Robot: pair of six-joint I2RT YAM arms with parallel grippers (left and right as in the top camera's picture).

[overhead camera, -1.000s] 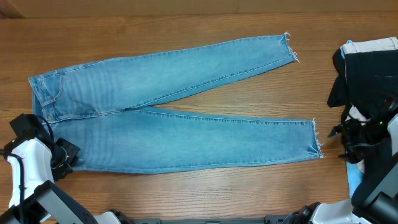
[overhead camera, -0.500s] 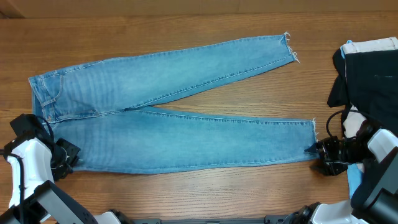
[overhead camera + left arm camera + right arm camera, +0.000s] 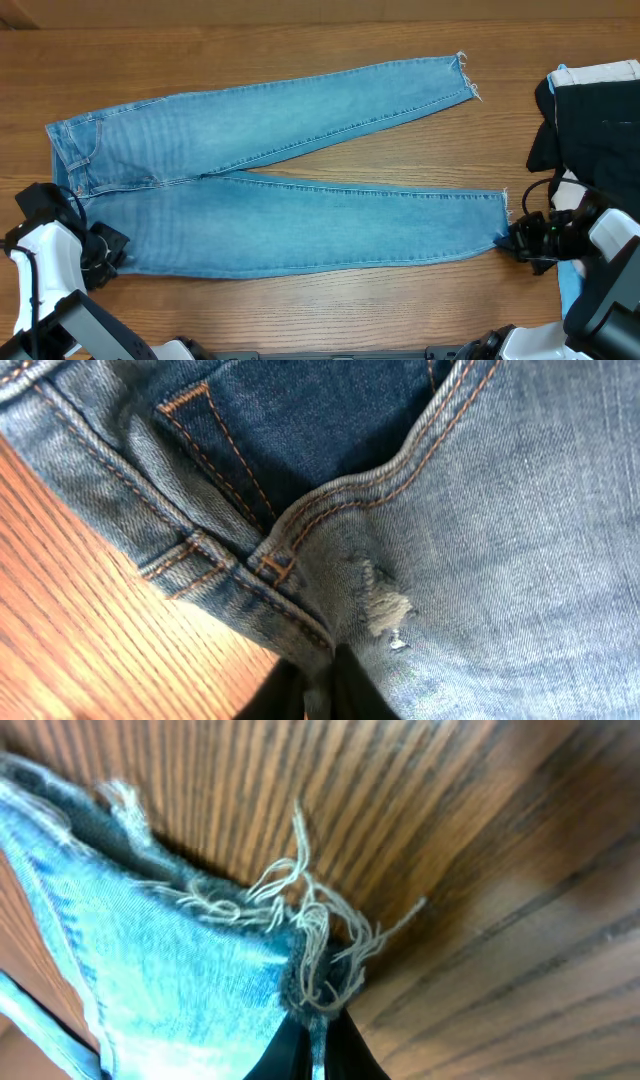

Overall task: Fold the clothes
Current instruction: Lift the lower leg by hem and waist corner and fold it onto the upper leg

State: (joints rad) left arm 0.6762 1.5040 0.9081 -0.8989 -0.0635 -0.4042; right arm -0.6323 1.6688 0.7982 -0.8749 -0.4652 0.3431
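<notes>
lengthwise, the jeans [image 3: 300, 230] run left-right, waist left; left tool [image 3: 318, 695] clamps waistband [image 3: 230, 575], right tool [image 3: 315, 1045] clamps hem [image 3: 300, 920].

jeans [image 3: 270, 190] — light-blue denim; flat, unfolded; legs splayed rightward; hems frayed; small tear, seemingly by pocket

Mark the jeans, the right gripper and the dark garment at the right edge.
jeans [image 3: 300, 225]: overhead view, on the lower leg's middle.
right gripper [image 3: 507, 240]: overhead view, between its jaws at the frayed hem corner.
dark garment [image 3: 590, 120]: overhead view, on its black middle.
</notes>
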